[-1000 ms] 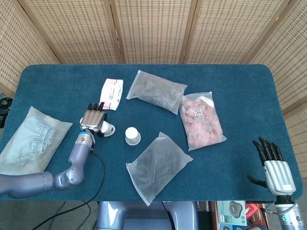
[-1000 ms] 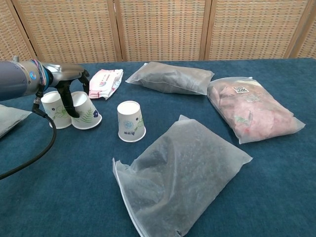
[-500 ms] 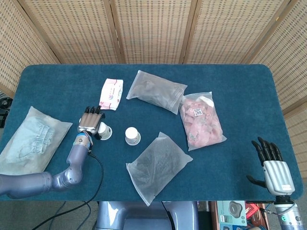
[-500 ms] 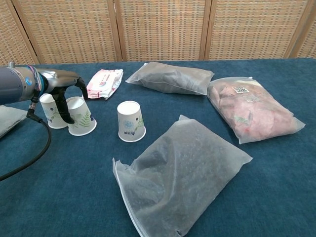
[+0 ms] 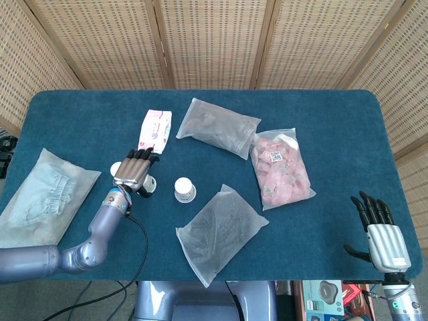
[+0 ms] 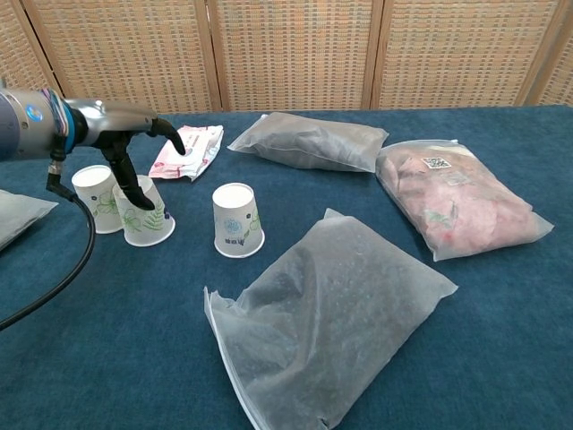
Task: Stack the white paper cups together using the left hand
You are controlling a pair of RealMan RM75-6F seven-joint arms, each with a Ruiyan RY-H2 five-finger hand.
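Note:
Three white paper cups with leaf prints stand upside down on the blue table. In the chest view the left cup [image 6: 96, 198] and the middle cup [image 6: 144, 213] touch each other; the third cup [image 6: 238, 220] stands apart to the right, also seen from the head view as the third cup [image 5: 184, 189]. My left hand [image 6: 127, 150] hovers over the left pair, its dark thumb reaching down at the middle cup's near side, fingers spread away. From above, the left hand [image 5: 133, 171] hides most of both cups. My right hand [image 5: 379, 231] hangs over the table's near right corner, fingers spread, holding nothing.
A pink wipes pack [image 6: 186, 150] lies just behind the left hand. A grey bag [image 5: 217, 127], a pink-filled bag [image 5: 281, 170] and a frosted bag [image 5: 217, 231] lie center and right. A pale bag [image 5: 43, 194] lies at the left edge. A black cable [image 6: 63, 269] trails off the left arm.
The left hand has risen from between the two cups and its fingers have swung out toward the wipes pack. The middle cup has shifted slightly left. The right hand has not moved.

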